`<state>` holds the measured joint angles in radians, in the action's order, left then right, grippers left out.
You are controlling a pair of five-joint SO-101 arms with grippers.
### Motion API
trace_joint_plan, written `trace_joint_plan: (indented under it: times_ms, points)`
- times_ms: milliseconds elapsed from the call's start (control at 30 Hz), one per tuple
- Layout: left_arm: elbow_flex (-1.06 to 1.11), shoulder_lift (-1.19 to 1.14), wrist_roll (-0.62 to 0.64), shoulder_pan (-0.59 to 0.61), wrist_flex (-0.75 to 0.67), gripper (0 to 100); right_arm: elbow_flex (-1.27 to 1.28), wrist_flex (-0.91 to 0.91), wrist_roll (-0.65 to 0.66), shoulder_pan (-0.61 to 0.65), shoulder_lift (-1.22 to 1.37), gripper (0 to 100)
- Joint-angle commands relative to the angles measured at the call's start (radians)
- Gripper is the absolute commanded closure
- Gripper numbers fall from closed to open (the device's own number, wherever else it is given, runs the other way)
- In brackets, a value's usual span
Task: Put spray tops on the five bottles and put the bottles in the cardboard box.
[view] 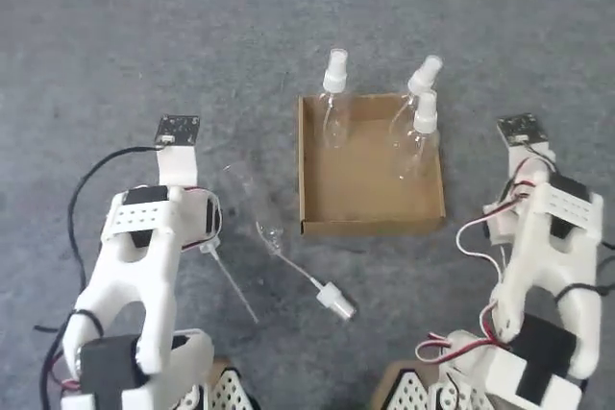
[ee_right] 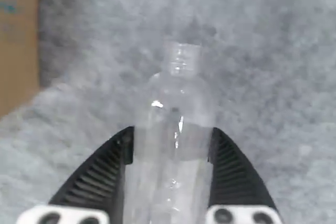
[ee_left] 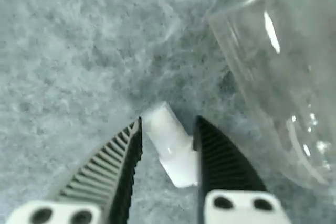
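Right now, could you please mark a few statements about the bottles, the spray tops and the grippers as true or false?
1. Three capped bottles stand in the cardboard box. True.
2. The right gripper holds a spray top. False: it is shut on an uncapped bottle.
3. The lying bottle on the carpet has its top on. False: its neck is bare.
4. The left gripper grips a spray top. True.
5. A loose spray top lies in front of the box. True.
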<state>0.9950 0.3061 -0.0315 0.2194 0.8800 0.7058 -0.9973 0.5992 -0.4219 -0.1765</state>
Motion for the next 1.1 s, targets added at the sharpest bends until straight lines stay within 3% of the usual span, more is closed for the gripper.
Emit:
trace_joint_plan:
  times_ms: [0, 133, 300, 400, 533, 633, 867, 1067]
  points:
    - [-0.010, 0.006, 0.000, -0.008, -0.041, 92, -0.002, 0.027, 0.055, -0.068, -0.002, 95.0]
    - [-0.042, 0.006, -0.083, -0.008, -0.043, 95, -0.002, 0.090, 0.052, -0.142, 0.007, 95.0]
    - [-0.125, 0.006, -0.095, -0.009, -0.034, 95, 0.002, 0.097, 0.058, -0.159, 0.007, 95.0]
    - [-0.174, 0.014, -0.087, -0.009, 0.075, 95, 0.002, 0.097, 0.060, -0.159, 0.004, 95.0]
    - [-0.208, 0.015, 0.032, -0.008, 0.180, 86, 0.003, 0.104, 0.060, -0.156, 0.007, 95.0]
    - [-0.185, 0.006, 0.089, -0.009, 0.155, 83, 0.005, 0.104, 0.060, -0.156, 0.007, 95.0]
    - [-0.004, 0.005, 0.133, -0.009, -0.015, 85, 0.005, 0.099, 0.060, -0.156, 0.007, 95.0]
    - [0.025, 0.006, 0.127, -0.017, -0.014, 87, 0.005, 0.096, 0.060, -0.156, 0.007, 95.0]
